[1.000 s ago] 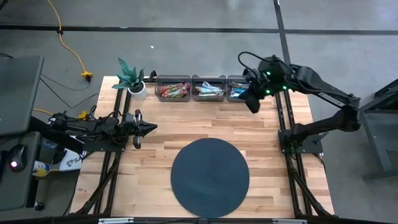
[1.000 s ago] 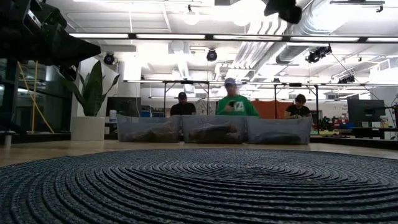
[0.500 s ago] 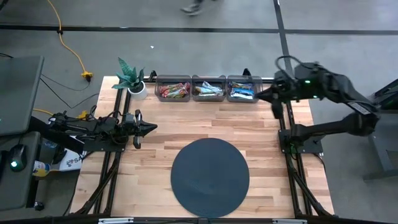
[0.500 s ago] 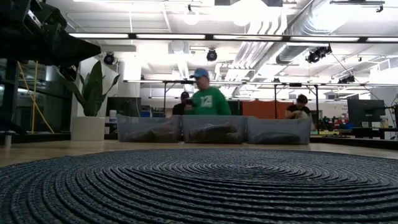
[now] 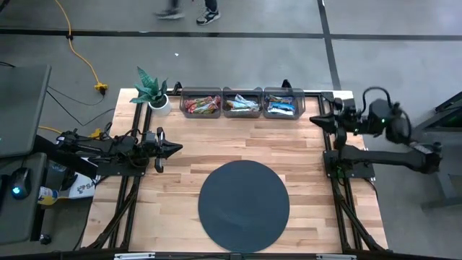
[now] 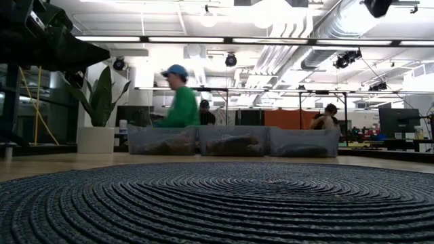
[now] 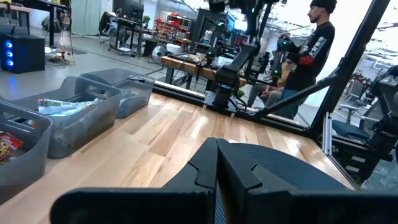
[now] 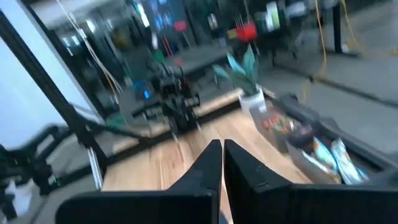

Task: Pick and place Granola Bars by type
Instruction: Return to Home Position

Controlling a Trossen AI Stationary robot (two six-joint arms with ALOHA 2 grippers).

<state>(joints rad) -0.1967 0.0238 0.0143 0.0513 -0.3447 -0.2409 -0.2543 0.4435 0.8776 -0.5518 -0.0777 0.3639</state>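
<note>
The granola bars lie sorted in three clear bins along the far edge. Red ones (image 5: 201, 106) fill the left bin, light blue and white ones (image 5: 242, 105) the middle bin, and light blue ones (image 5: 282, 107) the right bin. The right wrist view also shows the bars (image 8: 328, 155). My right gripper (image 5: 314, 119) is shut and empty; it hangs over the table's right edge, level, pointing toward the left side (image 8: 222, 155). At the left edge my left gripper (image 5: 175, 148) waits level, shut and empty (image 7: 216, 163).
A large dark round woven disc (image 5: 244, 206) lies on the near middle of the table. A potted plant (image 5: 153, 92) stands at the far left corner beside the bins (image 6: 234, 141). Bare wood lies between the disc and the bins. People move in the room beyond (image 6: 178, 102).
My right gripper has drawn back from above the right bin toward the table's right edge, sinking a little and tipping up from slanting down to level. It has stayed shut. A person has walked past behind the bins.
</note>
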